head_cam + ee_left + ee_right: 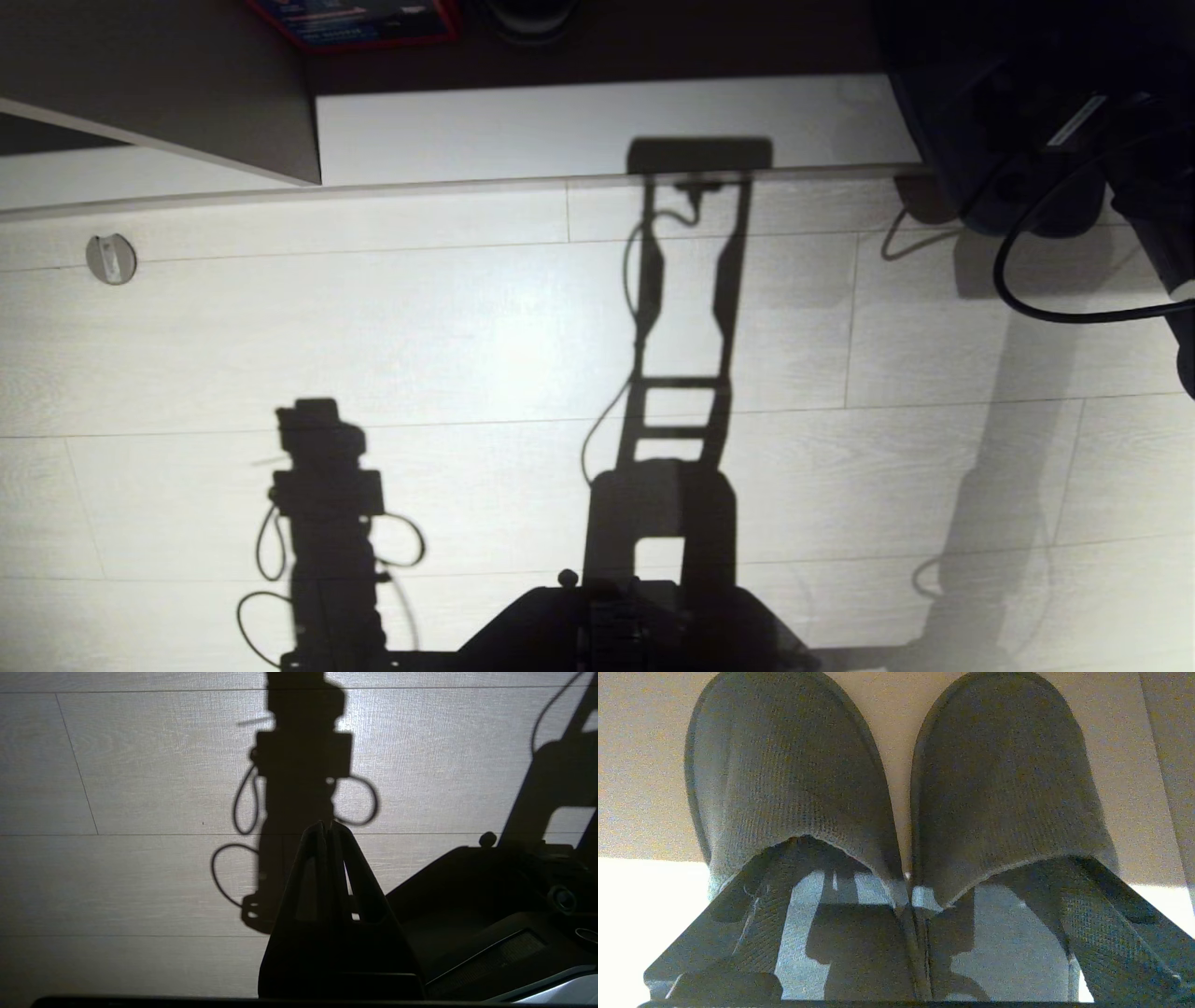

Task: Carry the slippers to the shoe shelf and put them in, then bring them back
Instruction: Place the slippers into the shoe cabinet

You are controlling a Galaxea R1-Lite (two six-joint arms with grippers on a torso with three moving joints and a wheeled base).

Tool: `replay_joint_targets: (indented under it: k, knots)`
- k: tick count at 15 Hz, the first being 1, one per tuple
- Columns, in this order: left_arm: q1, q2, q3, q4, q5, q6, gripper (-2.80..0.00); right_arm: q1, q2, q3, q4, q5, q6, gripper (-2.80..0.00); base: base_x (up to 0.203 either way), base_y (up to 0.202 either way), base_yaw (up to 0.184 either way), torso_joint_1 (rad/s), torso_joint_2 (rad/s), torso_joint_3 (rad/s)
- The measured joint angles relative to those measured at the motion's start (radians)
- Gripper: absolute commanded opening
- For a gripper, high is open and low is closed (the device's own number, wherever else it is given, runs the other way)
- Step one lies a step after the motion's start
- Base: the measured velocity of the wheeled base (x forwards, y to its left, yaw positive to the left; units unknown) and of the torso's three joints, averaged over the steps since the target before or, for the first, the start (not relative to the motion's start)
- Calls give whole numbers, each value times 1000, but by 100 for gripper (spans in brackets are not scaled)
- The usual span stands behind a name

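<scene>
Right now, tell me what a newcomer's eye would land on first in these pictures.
The slippers fill the right wrist view, side by side, toes pointing away, on a pale surface. In the head view, hard black shadows of the robot fall across the pale wood-grain floor. The left tool hangs over that floor, fingers shut.

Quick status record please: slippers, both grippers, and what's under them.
items: pair of dark blue-grey fabric slippers, side by side, toes pointing away from the wrist camera
support: pale board under the pair
right arm: right gripper open, fingers spread either side of the heel ends; contact unclear
left arm: left gripper shut, empty, above pale wood-grain floor
head view: pair partly visible
</scene>
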Motion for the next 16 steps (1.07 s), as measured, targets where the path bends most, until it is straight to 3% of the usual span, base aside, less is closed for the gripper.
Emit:
replay_joint_targets:
  k: [16]
  knots:
    - [0,0,0,0,-1,0,-280,13,-193,212,-13,30,-21,0,0,0,0,0,0,0]
